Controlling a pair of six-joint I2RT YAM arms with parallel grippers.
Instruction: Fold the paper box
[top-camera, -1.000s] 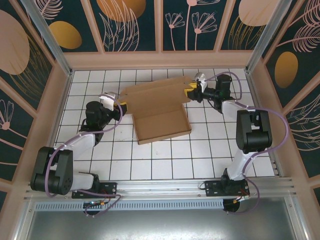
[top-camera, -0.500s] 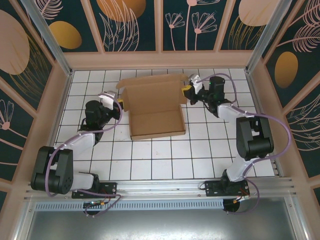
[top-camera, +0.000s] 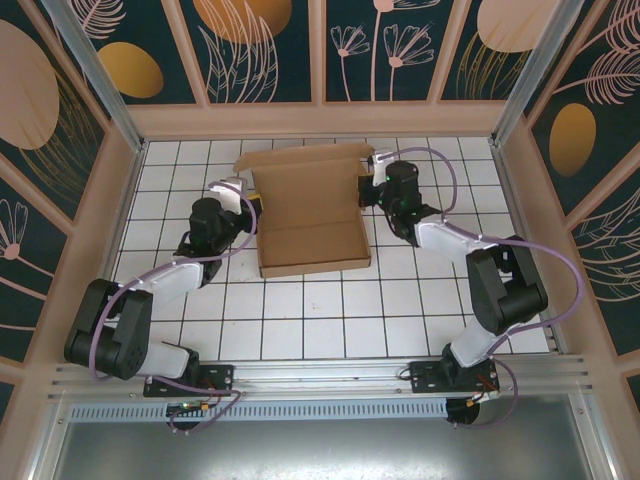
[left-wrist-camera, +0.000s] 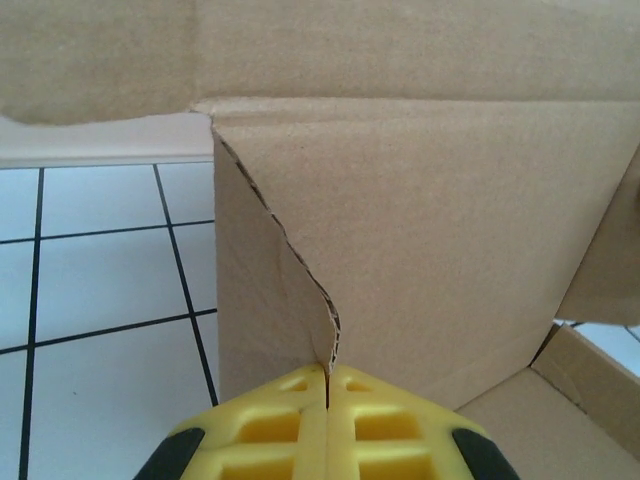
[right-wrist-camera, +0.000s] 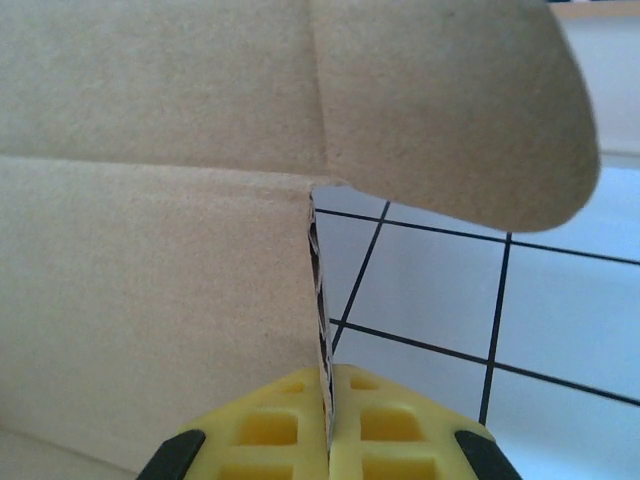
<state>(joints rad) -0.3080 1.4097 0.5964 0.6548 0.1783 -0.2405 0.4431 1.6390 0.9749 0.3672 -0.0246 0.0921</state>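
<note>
The box (top-camera: 310, 215) sits on the far middle of the tiled table (top-camera: 300, 320), its shallow tray already formed and its lid (top-camera: 305, 158) standing up along the far side. The left gripper (top-camera: 248, 200) is at the raised lid's left side edge, and the right gripper (top-camera: 368, 188) is at the matching spot on the right. In the left wrist view the yellow fingers (left-wrist-camera: 275, 425) are pressed together with the thin edge of an upright cardboard panel (left-wrist-camera: 420, 240) nipped in their seam. The right wrist view shows the same, fingers (right-wrist-camera: 390, 420) closed on the lid's edge (right-wrist-camera: 318, 290) just below a rounded flap (right-wrist-camera: 460, 110). The cardboard looks light and thin. It is stiff across a flat panel but ready to bend along any crease, so I judge it will swing easily and will also spring back if let go early. The surface is matte paper, not slippery, though a narrow pinch on a bare edge could crumple or tear it — the edge in the left wrist view already looks wavy. The best hold seems to be low on a wall, close to a crease and near a corner, with both sides taken evenly. One-sided force would likely skew or slide so light a box across the smooth tiles rather than fold it.
</note>
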